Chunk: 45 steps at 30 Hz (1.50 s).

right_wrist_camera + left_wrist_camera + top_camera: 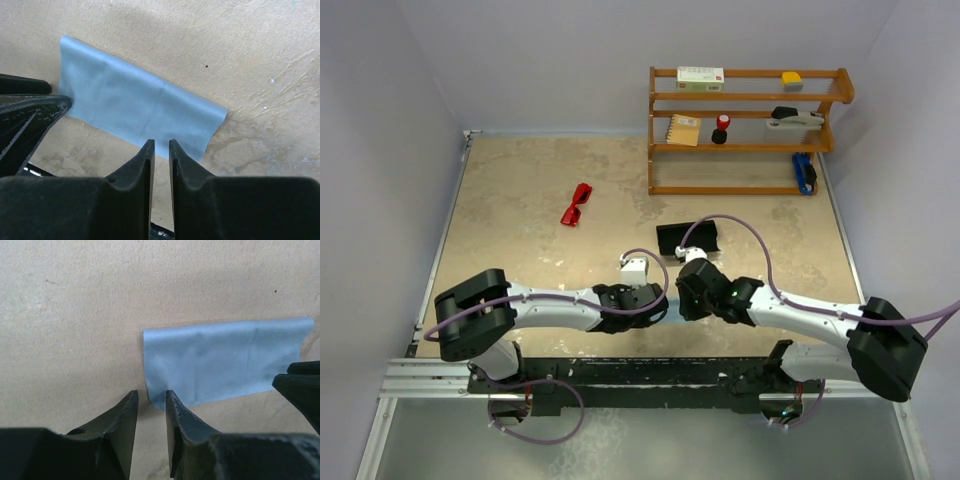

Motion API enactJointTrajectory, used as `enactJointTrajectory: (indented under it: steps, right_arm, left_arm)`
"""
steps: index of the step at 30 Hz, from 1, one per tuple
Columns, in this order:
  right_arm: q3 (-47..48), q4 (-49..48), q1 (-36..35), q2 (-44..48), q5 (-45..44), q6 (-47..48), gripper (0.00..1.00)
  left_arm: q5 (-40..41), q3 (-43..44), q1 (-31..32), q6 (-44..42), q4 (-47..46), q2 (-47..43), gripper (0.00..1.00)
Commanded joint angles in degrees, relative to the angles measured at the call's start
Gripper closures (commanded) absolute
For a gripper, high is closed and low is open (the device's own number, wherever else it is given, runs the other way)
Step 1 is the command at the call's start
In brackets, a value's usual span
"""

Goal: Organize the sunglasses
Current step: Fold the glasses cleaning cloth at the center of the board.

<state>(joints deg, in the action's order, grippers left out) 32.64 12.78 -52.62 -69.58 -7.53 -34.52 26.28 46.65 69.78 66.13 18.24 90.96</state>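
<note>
**Left arm**: reaches low from its base at the near left, forearm running right toward the table's centre.
**Left gripper**: pointed down at the tabletop. Fingers parted by a narrow gap with nothing clamped. The near corner of the light blue cloth lies flat just past the tips.

**Right arm**: mirrors it from the near right, forearm running left, so the two heads nearly meet.
**Right gripper**: also pointed down. Fingers a thin slit apart and holding nothing, with the tips over the cloth's near edge.

**Sunglasses**: red pair on the table, far left of centre. They lie well apart from both grippers and to the left of the wooden shelf.

**Black case**: just beyond the right gripper, partly crossed by that arm's cable.

**Hidden or unclear:**
- From overhead the cloth is partly covered by the two gripper heads.
- Each wrist view cuts the other gripper off at the frame edge.
- Whether the sunglasses' arms are folded cannot be told.
- Some of the shelf's small items are too small to identify.
</note>
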Motion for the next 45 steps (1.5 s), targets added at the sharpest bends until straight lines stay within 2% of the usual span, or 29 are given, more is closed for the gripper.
enactJointTrajectory:
  steps: [1,30,35,40,43,45]
  right_arm:
    - [0.27,1.77,-0.2,1.69,-2.75,-2.19,0.8]
    - [-3.8,2.9,-0.2,4.33,-1.96,-3.24,0.81]
    - [-4.14,2.95,-0.2,4.61,-1.96,-3.45,0.81]
    - [-4.12,2.91,-0.2,4.82,-1.87,-3.73,0.81]
    - [-4.14,3.02,-0.2,4.86,-1.81,-3.8,0.81]
    - [-4.17,3.13,-0.2,4.94,-1.86,-3.79,0.81]
  left_arm:
    - [2.21,3.11,0.09,-2.69,3.82,-1.47,0.72]
    - [1.78,10.98,2.02,-1.83,11.14,7.76,0.79]
    - [1.76,10.69,2.11,-1.52,10.94,7.69,0.86]
    - [1.68,9.44,2.18,-1.03,10.37,7.04,0.87]
    - [1.58,9.07,2.2,-0.86,10.0,6.8,0.96]
    - [1.64,8.9,2.19,-0.75,9.68,6.6,0.97]
